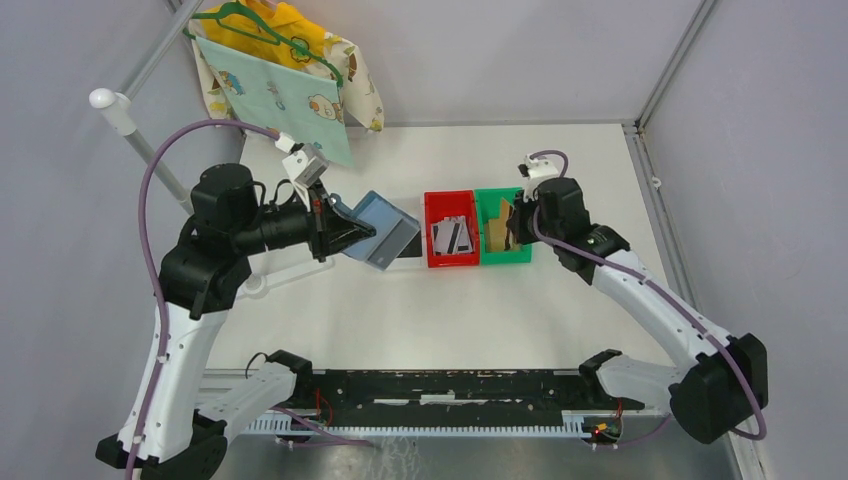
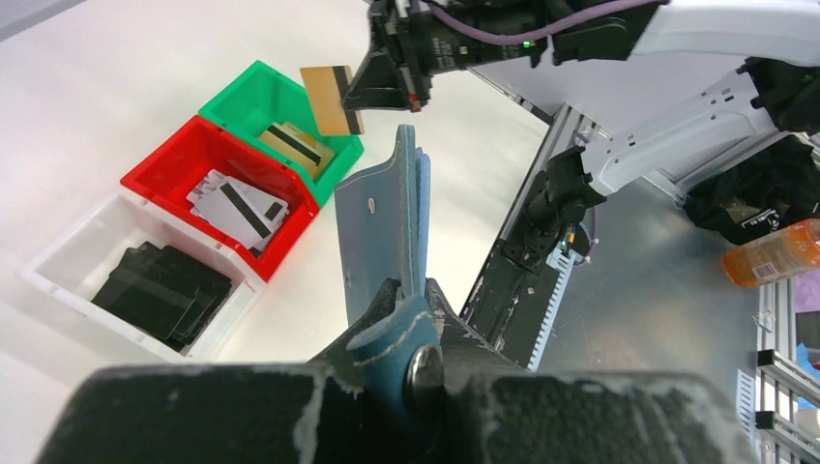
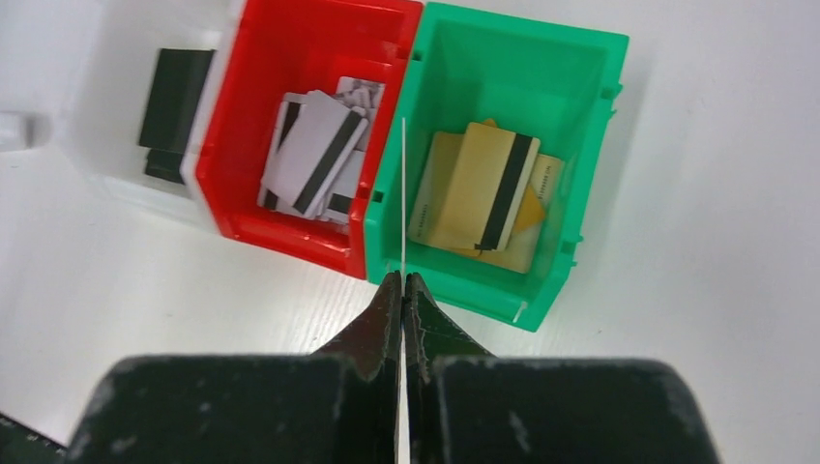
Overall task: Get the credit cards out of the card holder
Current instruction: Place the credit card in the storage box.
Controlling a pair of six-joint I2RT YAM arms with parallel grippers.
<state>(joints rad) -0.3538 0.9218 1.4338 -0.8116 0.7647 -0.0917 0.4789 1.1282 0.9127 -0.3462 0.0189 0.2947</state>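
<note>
My left gripper (image 1: 358,238) is shut on the slate-blue card holder (image 1: 385,228) and holds it on edge above the table; in the left wrist view the card holder (image 2: 382,217) stands up between my jaws (image 2: 418,290). My right gripper (image 1: 515,225) is shut on a gold-tan credit card (image 2: 327,99) above the green bin (image 1: 505,257). In the right wrist view this card (image 3: 401,193) shows edge-on, over the wall between the red and green bins. Gold cards (image 3: 479,188) lie in the green bin (image 3: 522,48).
The red bin (image 3: 319,29) holds white-grey cards (image 3: 314,159). The white bin (image 2: 68,256) holds black cards (image 2: 160,290). Patterned cloths on a hanger (image 1: 280,80) hang at the back left. A black rail (image 1: 440,385) runs along the near edge.
</note>
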